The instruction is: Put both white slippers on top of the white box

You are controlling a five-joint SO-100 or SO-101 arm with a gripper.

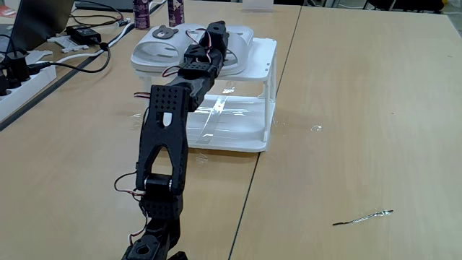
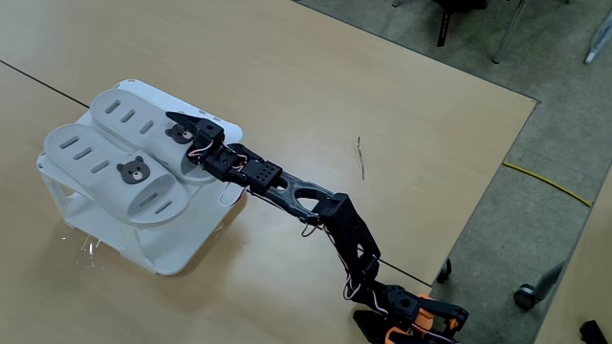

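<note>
wooden tables fill the room, pushed side by side, with cables and a power strip at the left edge of a fixed view and grey floor past the table in the other one. the white box stands on the table, and both white slippers lie on its flat top, touching side by side. one slipper shows its bear face clearly. the other slipper has its strap end under the gripper.

the black arm reaches out long and low over the box. its claw sits right at that slipper's strap. i cannot tell if the claw is apart or pinched on the strap, because the arm hides it in one view and it is too dark in the other.

the job looks almost done, so the danger is in leaving. if the claw catches the strap when it pulls back, it could drag the slipper off the box. the slippers stick out a bit over the edge, so a small bump could tip one down. the box looks light, so a push from the arm could slide it too.
</note>
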